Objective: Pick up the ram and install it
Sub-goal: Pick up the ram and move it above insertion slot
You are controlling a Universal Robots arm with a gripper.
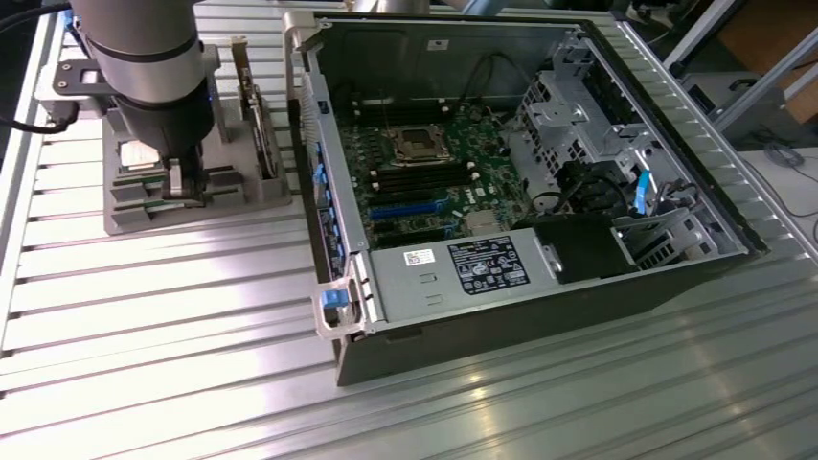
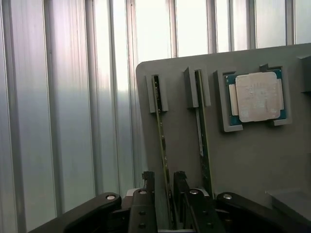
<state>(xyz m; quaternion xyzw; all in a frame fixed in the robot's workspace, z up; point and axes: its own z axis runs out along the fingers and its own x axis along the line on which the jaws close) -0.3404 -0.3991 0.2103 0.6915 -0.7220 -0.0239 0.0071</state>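
Gripper low over grey holder at the exterior view's left, jaws slightly open and holding nothing, ram standing on edge in its slot between the two fingers, open computer case beside

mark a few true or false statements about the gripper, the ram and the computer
1. The gripper is open, with its jaws on either side of a ram stick. True.
2. That ram stick is already installed. False: it stands on edge in the gray holder.
3. A square silver processor lies in the holder. True.
4. The computer case is shut. False: it is open, with the green board showing.
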